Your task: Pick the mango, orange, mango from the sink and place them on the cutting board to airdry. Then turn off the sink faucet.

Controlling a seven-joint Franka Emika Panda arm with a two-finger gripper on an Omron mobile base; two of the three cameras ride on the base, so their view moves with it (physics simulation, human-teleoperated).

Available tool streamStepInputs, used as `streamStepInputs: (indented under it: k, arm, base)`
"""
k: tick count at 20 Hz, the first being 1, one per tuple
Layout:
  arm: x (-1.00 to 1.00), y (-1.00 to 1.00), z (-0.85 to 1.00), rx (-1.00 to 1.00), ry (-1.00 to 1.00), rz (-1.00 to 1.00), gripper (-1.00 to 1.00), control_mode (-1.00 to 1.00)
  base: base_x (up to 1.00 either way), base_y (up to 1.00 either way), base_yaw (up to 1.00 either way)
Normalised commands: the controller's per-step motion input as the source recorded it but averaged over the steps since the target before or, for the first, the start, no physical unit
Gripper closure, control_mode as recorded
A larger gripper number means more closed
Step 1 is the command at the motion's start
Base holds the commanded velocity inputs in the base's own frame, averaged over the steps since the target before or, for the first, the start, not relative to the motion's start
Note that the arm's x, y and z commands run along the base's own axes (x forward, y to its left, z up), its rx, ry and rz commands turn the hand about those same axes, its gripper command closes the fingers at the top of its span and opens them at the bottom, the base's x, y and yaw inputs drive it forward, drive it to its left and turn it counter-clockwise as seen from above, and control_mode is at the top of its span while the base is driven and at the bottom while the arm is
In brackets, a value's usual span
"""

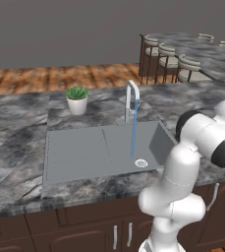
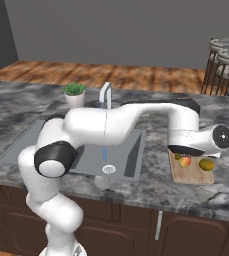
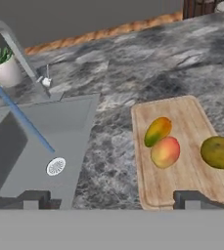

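Note:
On the tan cutting board [image 3: 182, 183] lie three fruits: a green-and-orange mango [image 3: 157, 131], the orange [image 3: 165, 152] touching it, and an olive-yellow mango [image 3: 219, 152] apart to the right. My gripper [image 3: 111, 200] hovers above the counter at the board's near left edge, open, with nothing between its fingers. From the right base, the hand hangs over the board [image 2: 192, 176], with the orange [image 2: 185, 161] and a mango [image 2: 206, 164] below it. The sink [image 1: 79, 152] holds no fruit. A blue stream of water runs from the sink faucet [image 1: 131, 101] toward the drain [image 1: 141, 163].
A potted plant [image 1: 77, 100] stands on the counter behind the sink, left of the faucet. The faucet's small lever [image 3: 46, 80] sits at its base. Bar stools [image 1: 169, 59] line a far counter. Dark marble counter [image 3: 113, 146] separates sink and board.

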Motion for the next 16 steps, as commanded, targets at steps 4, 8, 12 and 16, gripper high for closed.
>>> streamStepInputs:
  k: [4,8,12,16]
  arm:
    - [-0.82,0.65,0.01,-0.13,-0.22,0.21,-1.00,-1.00]
    - [-0.85,0.85,0.00,-0.18,-0.17,0.14,-1.00,-1.00]
    - [-0.90,0.76,0.00,-0.12,-0.23,0.12,-1.00,-1.00]
    - [-0.58,0.63,0.04,-0.05,-0.32,0.12,-1.00,-1.00]
  base:
    - [0.00,0.00,0.00]
    - [0.00,0.00,0.00]
    - [0.00,0.00,0.00]
    - [0.00,0.00,0.00]
